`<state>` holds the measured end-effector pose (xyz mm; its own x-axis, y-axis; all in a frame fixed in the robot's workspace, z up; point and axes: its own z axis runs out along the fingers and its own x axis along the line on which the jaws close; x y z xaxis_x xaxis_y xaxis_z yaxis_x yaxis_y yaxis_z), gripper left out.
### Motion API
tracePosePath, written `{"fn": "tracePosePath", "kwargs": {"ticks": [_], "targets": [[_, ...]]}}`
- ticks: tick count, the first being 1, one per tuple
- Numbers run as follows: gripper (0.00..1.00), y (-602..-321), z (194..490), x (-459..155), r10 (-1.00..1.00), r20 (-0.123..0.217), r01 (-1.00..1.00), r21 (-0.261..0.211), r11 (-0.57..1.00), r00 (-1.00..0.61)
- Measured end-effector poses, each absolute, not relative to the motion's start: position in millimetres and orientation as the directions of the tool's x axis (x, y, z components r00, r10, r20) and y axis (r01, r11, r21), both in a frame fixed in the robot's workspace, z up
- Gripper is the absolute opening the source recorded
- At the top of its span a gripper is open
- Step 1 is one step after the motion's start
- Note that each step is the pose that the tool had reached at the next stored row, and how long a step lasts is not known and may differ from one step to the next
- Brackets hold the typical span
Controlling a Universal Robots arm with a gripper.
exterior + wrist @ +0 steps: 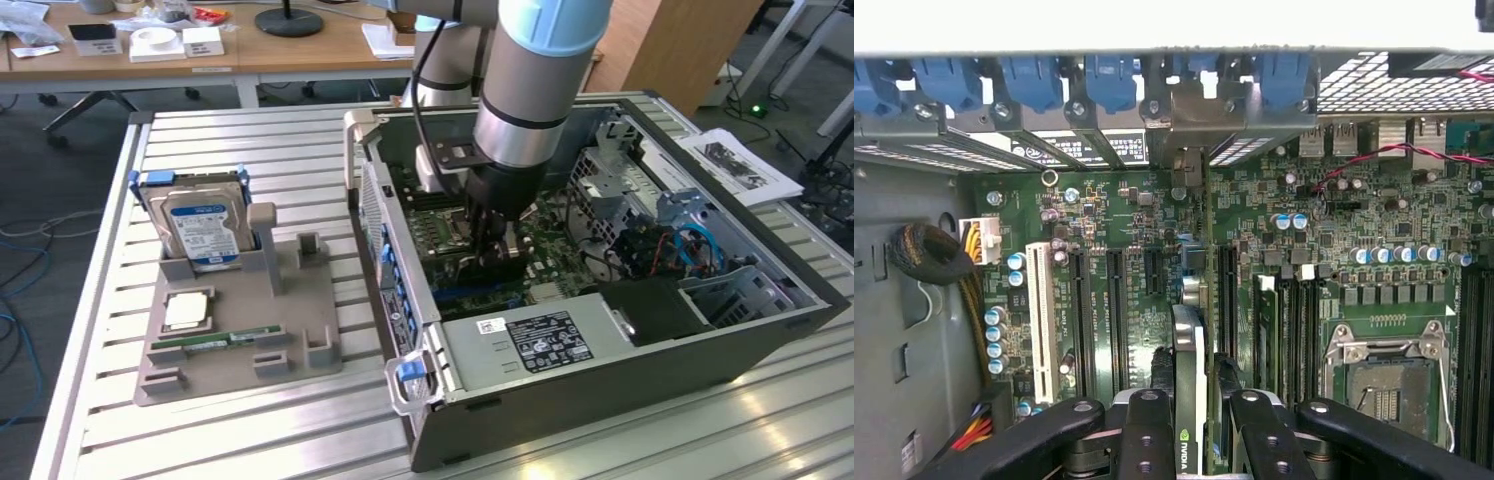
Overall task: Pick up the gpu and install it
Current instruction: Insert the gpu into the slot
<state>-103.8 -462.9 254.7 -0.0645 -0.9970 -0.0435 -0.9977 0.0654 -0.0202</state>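
Now | pincer (1189, 425) pinching gpu (1188, 350) edge-on over motherboard (1354, 260) | NVIDIA logo on card

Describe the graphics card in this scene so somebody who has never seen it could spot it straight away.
Start at the big open grey computer case on the slatted metal table and follow the robot arm down inside it. Its black gripper is closed on the gpu, a thin dark card standing on edge over the green motherboard. Unlike the empty black slots beside it, it carries a green logo.
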Motion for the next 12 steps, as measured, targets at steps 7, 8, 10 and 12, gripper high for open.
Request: {"fn": "tracePosePath", "kwargs": {"ticks": [7,8,10,12], "targets": [[0.26,-462.8,254.0,-104.5,-0.997,-0.044,-0.998,-0.021,0.065,-0.064],[0.26,-462.8,253.9,-105.0,-0.997,-0.044,-0.998,-0.021,0.065,-0.064],[0.26,-462.9,253.6,-105.7,-0.997,-0.045,-0.998,-0.022,0.063,-0.062],[0.26,-462.9,253.6,-105.8,-0.997,-0.044,-0.998,-0.022,0.061,-0.06]]}}
